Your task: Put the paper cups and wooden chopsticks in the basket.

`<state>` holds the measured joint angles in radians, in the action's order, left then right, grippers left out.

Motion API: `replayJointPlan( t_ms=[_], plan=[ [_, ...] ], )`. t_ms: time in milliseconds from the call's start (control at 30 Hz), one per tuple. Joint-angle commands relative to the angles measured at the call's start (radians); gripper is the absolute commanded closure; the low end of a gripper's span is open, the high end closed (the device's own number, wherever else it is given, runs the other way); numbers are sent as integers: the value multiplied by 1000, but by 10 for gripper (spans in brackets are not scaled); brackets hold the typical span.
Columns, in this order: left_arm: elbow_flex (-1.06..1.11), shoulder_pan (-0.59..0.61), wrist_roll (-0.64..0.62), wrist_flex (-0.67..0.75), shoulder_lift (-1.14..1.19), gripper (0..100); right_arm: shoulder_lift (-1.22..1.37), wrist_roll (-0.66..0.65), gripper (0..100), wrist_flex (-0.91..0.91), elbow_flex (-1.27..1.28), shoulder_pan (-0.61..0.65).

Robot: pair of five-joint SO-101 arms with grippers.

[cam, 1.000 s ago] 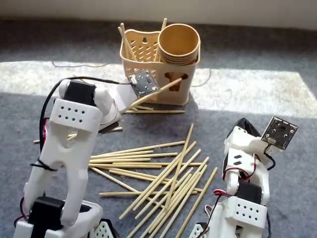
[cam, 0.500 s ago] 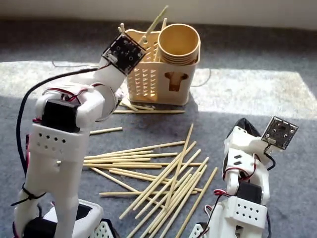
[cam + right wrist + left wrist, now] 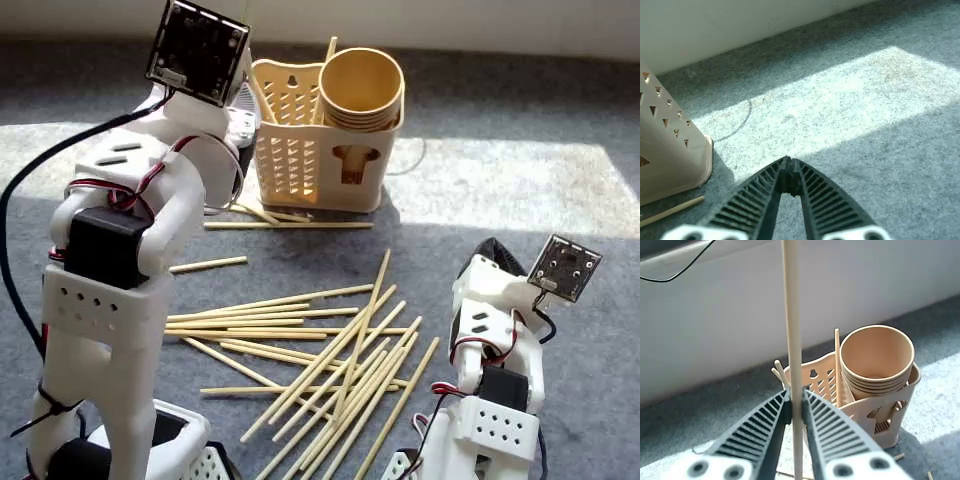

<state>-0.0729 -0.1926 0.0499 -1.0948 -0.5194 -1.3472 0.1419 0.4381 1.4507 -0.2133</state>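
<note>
The beige perforated basket (image 3: 300,160) stands at the back of the carpet, with a stack of paper cups (image 3: 360,88) in its right half and a few chopsticks (image 3: 329,50) leaning inside. Many wooden chopsticks (image 3: 320,350) lie scattered on the carpet in front. My left arm (image 3: 150,200) is raised beside the basket's left side. Its gripper (image 3: 795,405) is shut on one chopstick (image 3: 791,315), held roughly upright above and short of the basket (image 3: 865,412) and cups (image 3: 878,352). My right gripper (image 3: 788,176) is shut with nothing in it, low over bare carpet right of the basket (image 3: 665,140).
Loose chopsticks (image 3: 290,224) lie against the basket's front foot, and a single one (image 3: 208,265) lies apart near the left arm. The right arm (image 3: 500,350) is folded at the front right. A thin cable (image 3: 410,160) runs behind the basket. A wall (image 3: 840,285) borders the far edge.
My left arm has lifted its held chopstick from in front of the basket up to beside its left rim, turning it upright. The right arm has not moved.
</note>
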Motion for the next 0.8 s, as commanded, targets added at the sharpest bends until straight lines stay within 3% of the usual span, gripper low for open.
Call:
replayJointPlan(
  t_ms=[0, 200, 500, 767],
  plan=[
    [-45, -16, -86, 133, -30, 995, -13, 5, 992, -27, -4, 8],
    [22, -16, -170, 358, -28, 995, -13, 5, 992, -27, -4, 10],
    [315, -25, -186, 859, -27, 995, -13, 5, 992, -27, -4, 12],
    [364, -48, -180, 919, 2, 995, -13, 5, 992, -27, -4, 12]
  ],
)
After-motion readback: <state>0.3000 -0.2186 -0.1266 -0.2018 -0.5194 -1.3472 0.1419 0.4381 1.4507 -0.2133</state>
